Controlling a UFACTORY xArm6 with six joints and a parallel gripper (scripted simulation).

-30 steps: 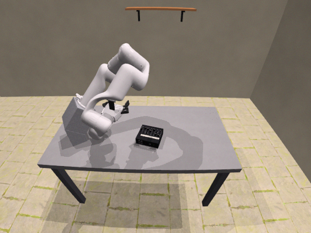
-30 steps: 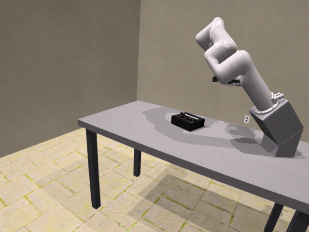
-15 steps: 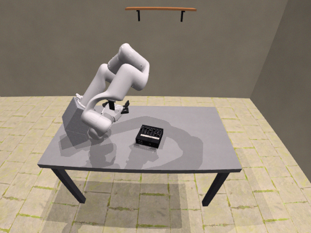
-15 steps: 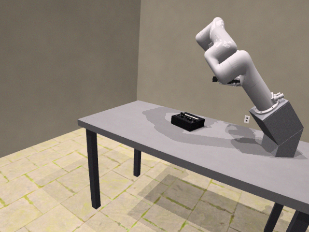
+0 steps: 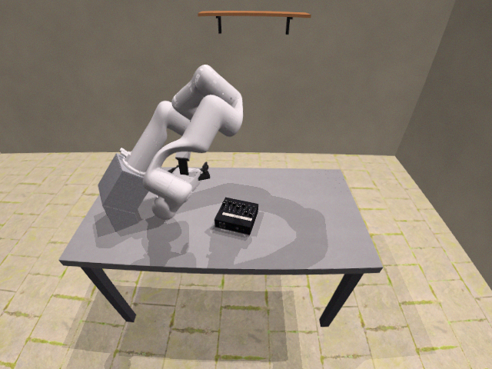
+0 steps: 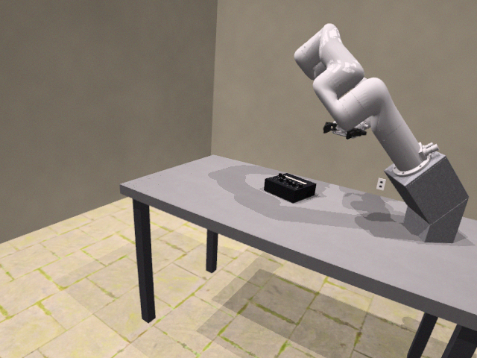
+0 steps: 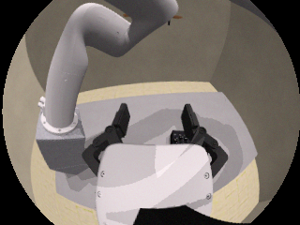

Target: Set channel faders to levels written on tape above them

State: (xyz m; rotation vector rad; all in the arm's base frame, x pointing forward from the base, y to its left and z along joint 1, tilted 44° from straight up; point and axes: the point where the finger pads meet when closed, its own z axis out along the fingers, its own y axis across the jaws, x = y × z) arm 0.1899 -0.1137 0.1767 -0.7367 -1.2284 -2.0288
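The lighting desk (image 5: pixel 237 215) is a small black box standing on its feet near the middle of the grey table. A pale tape strip runs across its top, with a row of small faders beside it. The written levels and cap positions are too small to read. The desk also shows in the exterior view (image 6: pixel 290 186), and partly behind a finger in the wrist view (image 7: pixel 180 138). My gripper (image 5: pixel 194 171) is open and empty. It hangs in the air close to the arm's base, left of the desk, and also shows in the other views (image 6: pixel 343 130) (image 7: pixel 156 123).
The arm's grey tilted pedestal (image 5: pixel 121 191) stands on the table's back left part. A wooden wall shelf (image 5: pixel 254 14) hangs high on the back wall. A wall (image 5: pixel 449 119) stands to the right of the table.
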